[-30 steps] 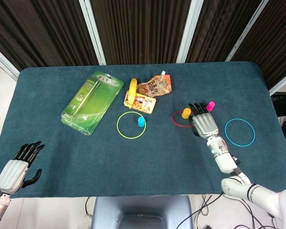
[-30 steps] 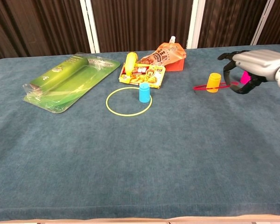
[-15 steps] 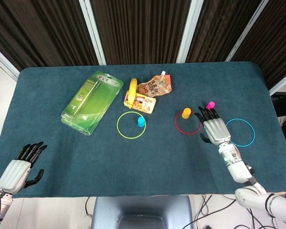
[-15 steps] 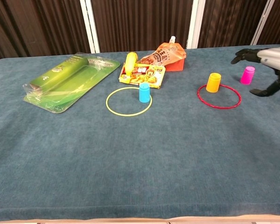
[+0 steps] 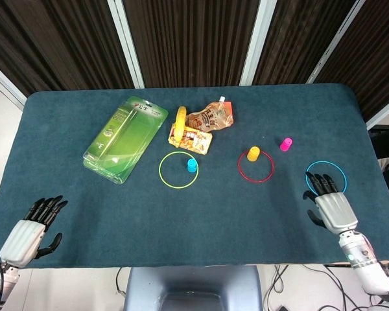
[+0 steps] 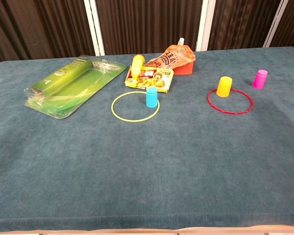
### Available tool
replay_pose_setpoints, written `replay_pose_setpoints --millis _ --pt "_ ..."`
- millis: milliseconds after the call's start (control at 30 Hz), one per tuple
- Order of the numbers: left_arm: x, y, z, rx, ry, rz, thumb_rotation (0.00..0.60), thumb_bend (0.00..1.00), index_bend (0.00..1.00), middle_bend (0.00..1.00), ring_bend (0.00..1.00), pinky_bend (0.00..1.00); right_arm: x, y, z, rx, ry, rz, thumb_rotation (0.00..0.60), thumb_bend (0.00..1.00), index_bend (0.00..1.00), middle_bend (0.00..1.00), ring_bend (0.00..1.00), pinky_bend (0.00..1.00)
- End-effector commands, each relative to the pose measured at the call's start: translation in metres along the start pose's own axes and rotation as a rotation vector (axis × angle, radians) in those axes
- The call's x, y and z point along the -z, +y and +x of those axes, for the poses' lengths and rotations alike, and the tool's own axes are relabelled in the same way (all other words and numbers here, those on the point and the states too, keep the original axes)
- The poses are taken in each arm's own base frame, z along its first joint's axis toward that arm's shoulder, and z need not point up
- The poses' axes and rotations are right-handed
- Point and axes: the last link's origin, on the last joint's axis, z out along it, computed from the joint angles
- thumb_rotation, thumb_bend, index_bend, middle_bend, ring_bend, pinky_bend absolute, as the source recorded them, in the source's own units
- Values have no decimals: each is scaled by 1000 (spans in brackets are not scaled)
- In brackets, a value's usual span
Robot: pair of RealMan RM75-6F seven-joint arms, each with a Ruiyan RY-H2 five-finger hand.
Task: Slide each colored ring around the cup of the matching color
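Seen from the head view, two robot hands are held above the near part of a dark teal cloth-covered surface (image 5: 201, 214). The left robot hand (image 5: 27, 232) is at the near left corner, fingers spread, holding nothing. The right robot hand (image 5: 330, 205) is at the near right, also spread and holding nothing, its fingertips (image 5: 324, 182) overlapping the near part of the blue ring (image 5: 325, 165); they are above it, not touching it. The chest view shows neither robot hand, and only a sliver of the blue ring at its right edge.

Farther in, at the middle of the surface, the yellow ring (image 5: 178, 169) lies flat with the blue cup (image 5: 192, 166) standing upright inside it, near its right rim. To the right, the red ring (image 5: 255, 166) lies flat. The head view puts the yellow cup (image 5: 253, 153) at the ring's far rim; the chest view shows it standing just at that rim, and whether it is inside cannot be told. The pink cup (image 5: 286, 144) stands alone, farther right and slightly farther back, outside any ring.

Farther back lie a green plastic package (image 5: 124, 137) at the left, a flat yellow snack packet (image 5: 190, 138) with a yellow banana-shaped item (image 5: 181, 117) at its far end, and an orange pouch (image 5: 212, 116). The chest view shows the pouch's white spout and a red item behind it.
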Motion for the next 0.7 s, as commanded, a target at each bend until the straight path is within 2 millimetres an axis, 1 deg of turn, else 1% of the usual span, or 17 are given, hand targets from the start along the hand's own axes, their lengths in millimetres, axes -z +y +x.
replay_pose_setpoints --millis 33,167,300,367,500,667,700 --pt "-1 1 -3 -4 -13 -5 600 463 0 0 0 0 8 36 -7 -57 11 -111 600 437 562 72 0 0" --pt "1 3 -3 -8 -13 -9 600 462 0 0 0 0 8 62 -20 -47 -20 -183 600 438 579 71 0 0" --pt "-1 3 -3 -9 -17 -5 600 463 0 0 0 0 4 82 -31 -49 -46 -245 600 438 563 71 0 0" --pt "-1 2 -4 -10 -20 -1 600 463 0 0 0 0 2 89 -36 -50 -52 -271 600 437 572 71 0 0" --pt "-2 2 -4 -13 -24 -2 600 463 0 0 0 0 -5 95 -43 -73 -51 -292 600 438 591 71 0 0" --pt "-3 3 -6 -14 -30 -2 600 463 0 0 0 0 -11 95 -46 -72 -49 -291 600 438 621 76 0 0" --pt "-3 3 -6 -15 -33 -2 600 462 0 0 0 0 -15 95 -47 -69 -52 -288 600 438 632 79 0 0"
